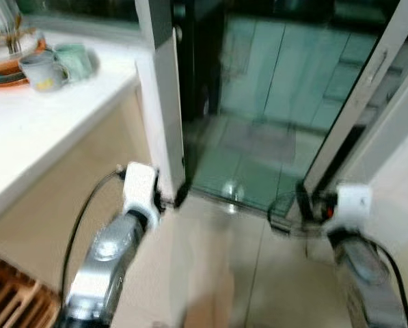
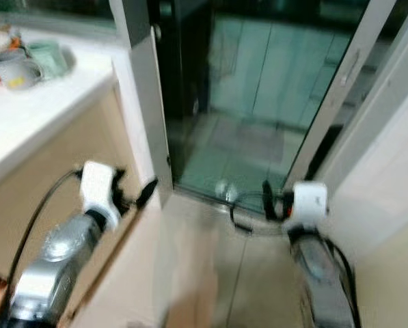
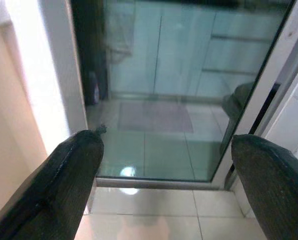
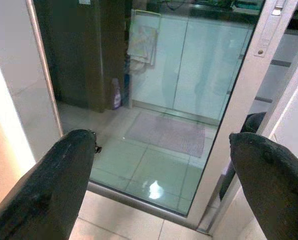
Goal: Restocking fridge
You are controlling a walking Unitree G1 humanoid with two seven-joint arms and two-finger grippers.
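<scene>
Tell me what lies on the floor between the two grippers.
Bare pale floor tile, running up to the glass door's threshold. The left eye view shows left gripper and right gripper either side, both open.

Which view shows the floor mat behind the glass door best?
The right wrist view: the floor mat lies sharp and whole beyond the glass door. The left wrist view shows it fainter; both eye views show only a blurred patch.

We note two silver arms, each with a white wrist housing and black cable; the left pincer point(image 3: 163, 190) and right pincer point(image 4: 161, 187) have long black textured fingers point(image 3: 69, 185).
</scene>
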